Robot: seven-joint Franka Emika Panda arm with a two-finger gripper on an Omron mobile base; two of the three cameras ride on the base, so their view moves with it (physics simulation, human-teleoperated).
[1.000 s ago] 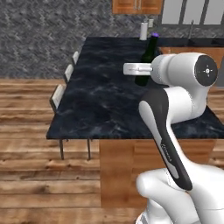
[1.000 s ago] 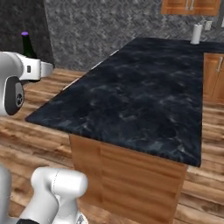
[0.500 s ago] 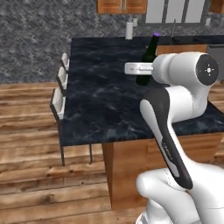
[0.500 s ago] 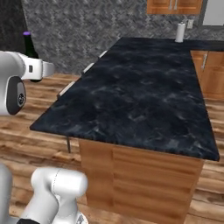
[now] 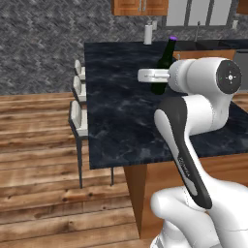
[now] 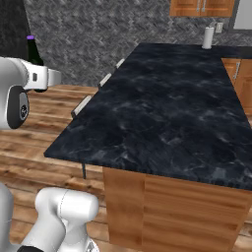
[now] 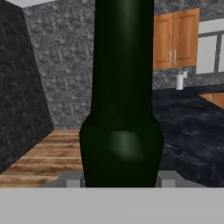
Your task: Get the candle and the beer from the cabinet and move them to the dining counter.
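— Beer [image 5: 164, 65] first: where is it?

— Upright between my fingers, its dark green body right in front of the hand camera. From the left base view my hand [image 5: 156, 75] clasps the bottle low on its body, with the purple cap above, held in front of the desk's near end. From the right base view the bottle [image 6: 33, 54] pokes up behind my wrist at the left edge.

— So your hand is closed on it?

— Grasping it, yes; the pads sit tight against both sides of the glass.

— Any label or writing on the bottle?

— No label that I can make out; the glass looks plain dark green. I can read no writing anywhere on the desk either.

— And the desk itself?

— Black marble look with white veins on a wood base. White-cushioned stools [image 5: 77, 116] line its left side. At the far end stands a white paper-towel roll [image 5: 148, 34]. Beyond that, on the far wall, hangs a brown wood cabinet [image 5: 140, 7] with silver bar handles, its doors shut.

— The candle?

— I cannot find it from here.
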